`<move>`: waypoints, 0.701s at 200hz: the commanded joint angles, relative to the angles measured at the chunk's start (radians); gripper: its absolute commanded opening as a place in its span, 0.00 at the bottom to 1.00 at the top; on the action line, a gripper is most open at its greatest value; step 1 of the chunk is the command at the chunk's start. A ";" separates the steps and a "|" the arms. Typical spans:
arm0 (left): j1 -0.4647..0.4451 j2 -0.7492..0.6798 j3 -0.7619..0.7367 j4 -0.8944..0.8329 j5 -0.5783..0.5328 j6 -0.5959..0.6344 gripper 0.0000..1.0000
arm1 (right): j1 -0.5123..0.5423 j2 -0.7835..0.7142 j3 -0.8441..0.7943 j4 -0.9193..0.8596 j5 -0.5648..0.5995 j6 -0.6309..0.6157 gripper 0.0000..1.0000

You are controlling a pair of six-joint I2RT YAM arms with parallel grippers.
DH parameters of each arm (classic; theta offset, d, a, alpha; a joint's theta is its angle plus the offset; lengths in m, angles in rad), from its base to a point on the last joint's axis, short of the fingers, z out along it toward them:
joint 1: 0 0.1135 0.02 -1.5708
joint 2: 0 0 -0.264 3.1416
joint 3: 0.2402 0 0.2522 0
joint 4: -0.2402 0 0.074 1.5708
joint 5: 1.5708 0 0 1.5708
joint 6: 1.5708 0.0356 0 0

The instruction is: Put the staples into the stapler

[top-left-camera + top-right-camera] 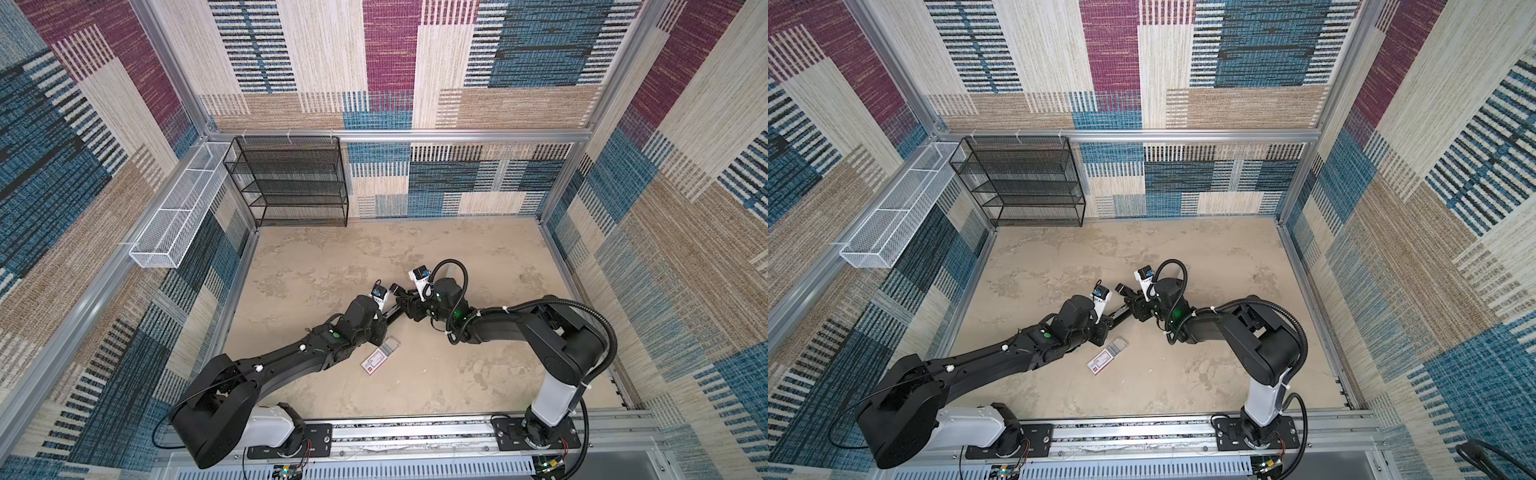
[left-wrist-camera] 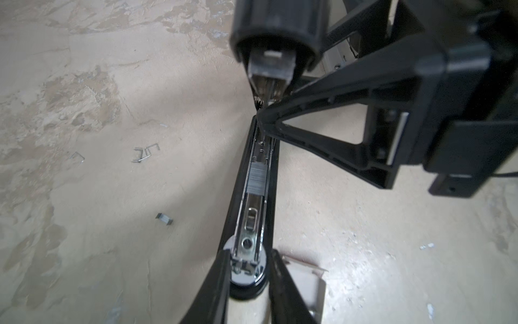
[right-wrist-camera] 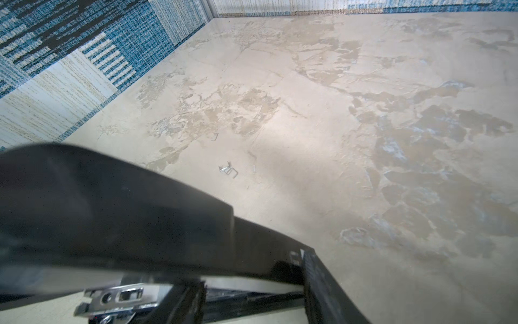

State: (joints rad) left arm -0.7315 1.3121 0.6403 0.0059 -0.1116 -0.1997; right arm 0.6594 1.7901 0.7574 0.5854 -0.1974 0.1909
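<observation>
The black stapler [image 1: 394, 314] [image 1: 1120, 314] is held open above the table, its cover [image 2: 277, 33] [image 3: 117, 213] swung up. A short grey strip of staples [image 2: 255, 179] sits in its metal channel. My left gripper [image 2: 249, 258] [image 1: 385, 319] [image 1: 1112, 321] straddles the stapler's front end, a finger against each side. My right gripper [image 3: 252, 289] [image 1: 405, 304] [image 1: 1133, 303] is part open at the raised cover near the hinge. The white staple box [image 1: 380, 356] [image 1: 1106, 356] with a red mark lies beside my left arm, its grey tray slid out.
Loose bent staples [image 2: 145, 153] [image 3: 227, 169] and a small clump [image 2: 164, 219] lie on the beige tabletop [image 1: 478, 374]. A black mesh shelf [image 1: 291, 183] stands at the back left, with a white mesh basket [image 1: 178, 212] on the left wall. Patterned walls enclose the table.
</observation>
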 commanded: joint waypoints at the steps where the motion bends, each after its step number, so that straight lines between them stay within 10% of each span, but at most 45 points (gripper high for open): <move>1: 0.000 -0.034 -0.005 -0.056 -0.042 -0.049 0.26 | 0.017 0.010 0.003 -0.023 0.050 -0.002 0.55; 140: 0.074 -0.092 0.127 -0.235 -0.097 -0.108 0.50 | 0.072 -0.110 -0.035 -0.083 0.173 0.009 0.56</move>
State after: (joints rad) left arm -0.6991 1.1790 0.6834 -0.1513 -0.1978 -0.2848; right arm 0.7300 1.7374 0.7475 0.5079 -0.0227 0.1799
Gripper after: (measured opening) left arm 0.494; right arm 0.556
